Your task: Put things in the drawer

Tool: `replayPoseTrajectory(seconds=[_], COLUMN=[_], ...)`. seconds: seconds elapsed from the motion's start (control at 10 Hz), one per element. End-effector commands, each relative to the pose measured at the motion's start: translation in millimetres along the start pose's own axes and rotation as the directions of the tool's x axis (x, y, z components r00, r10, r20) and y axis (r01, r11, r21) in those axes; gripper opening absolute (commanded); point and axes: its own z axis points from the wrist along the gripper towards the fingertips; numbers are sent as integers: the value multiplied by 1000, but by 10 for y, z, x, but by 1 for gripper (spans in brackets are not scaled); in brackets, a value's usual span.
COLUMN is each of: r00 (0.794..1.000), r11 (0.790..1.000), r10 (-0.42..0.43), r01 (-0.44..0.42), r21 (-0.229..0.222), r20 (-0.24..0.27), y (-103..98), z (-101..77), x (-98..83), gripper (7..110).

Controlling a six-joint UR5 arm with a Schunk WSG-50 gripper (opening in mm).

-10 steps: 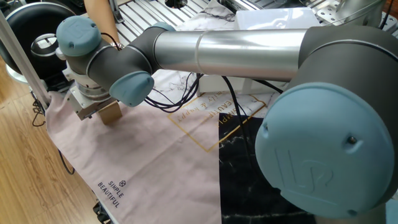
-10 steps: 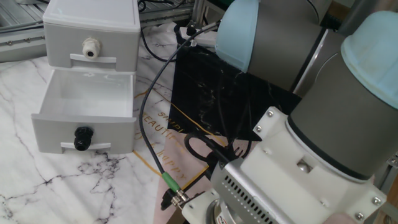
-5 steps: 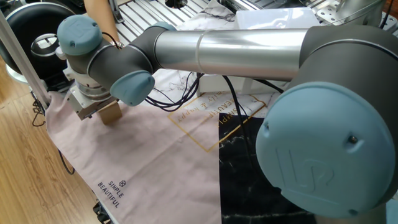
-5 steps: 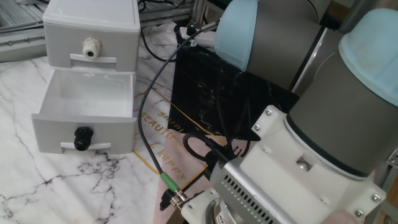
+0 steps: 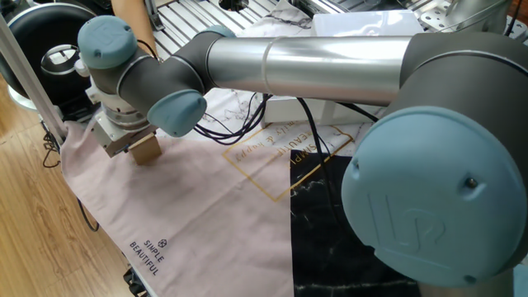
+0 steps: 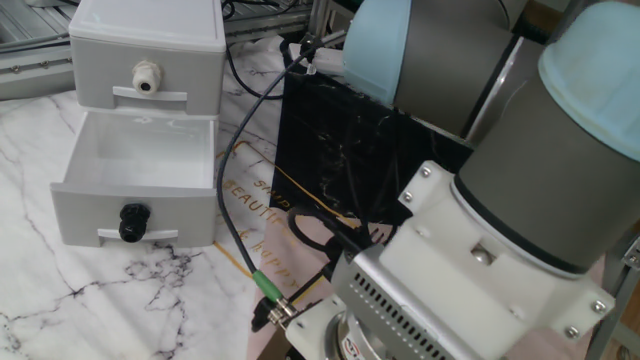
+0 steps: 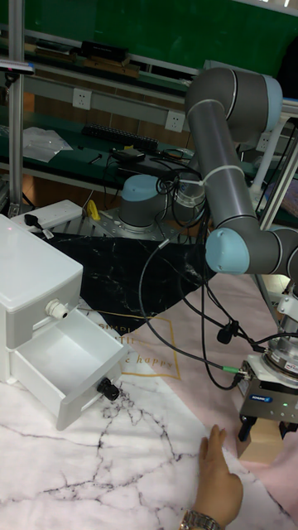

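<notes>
— What does the wooden block (image 5: 147, 149) look like, and where is it?

— A small, plain, light-brown cube with no markings. It sits on the pale pink cloth (image 5: 190, 206) over the table, right under the robot's hand (image 5: 125, 142). In the tall fixed view it shows as a tan face (image 7: 263, 445) below the hand's dark fingers (image 7: 246, 431).

— Is the hand gripping it?

— The fingers stand on either side of the block and look closed on it, though the contact itself is partly hidden by the wrist.

— And the drawer?

— The lower drawer (image 6: 135, 185) of the white cabinet (image 7: 29, 286) is pulled out, its tray white inside, with a small dark round knob (image 6: 131, 220) on the flat front. The upper drawer is shut and has a pale knob (image 6: 146, 75). The cabinet stands on the marble-patterned part of the table (image 6: 40, 290), well apart from the block.

— Anything else near the block?

— A person's hand (image 7: 217, 479) rests on the cloth just beside it, fingers pointing past it.
</notes>
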Motion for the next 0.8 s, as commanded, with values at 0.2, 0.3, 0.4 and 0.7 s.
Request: replayPoseTrajectory(seconds=[0.2,0.3,0.4,0.7], r00=[1000,1000,999,998], r11=[999,999,998,998], r10=[10,18,35,57], r01=[-10,-17,-34,-56], r21=[32,38,49,36], r20=[-10,-17,-28,-16], y=[-167,-174,-178,-133], z=[73,23,-58,-163], x=[30,55,77,-24], gripper=[7,7,7,7])
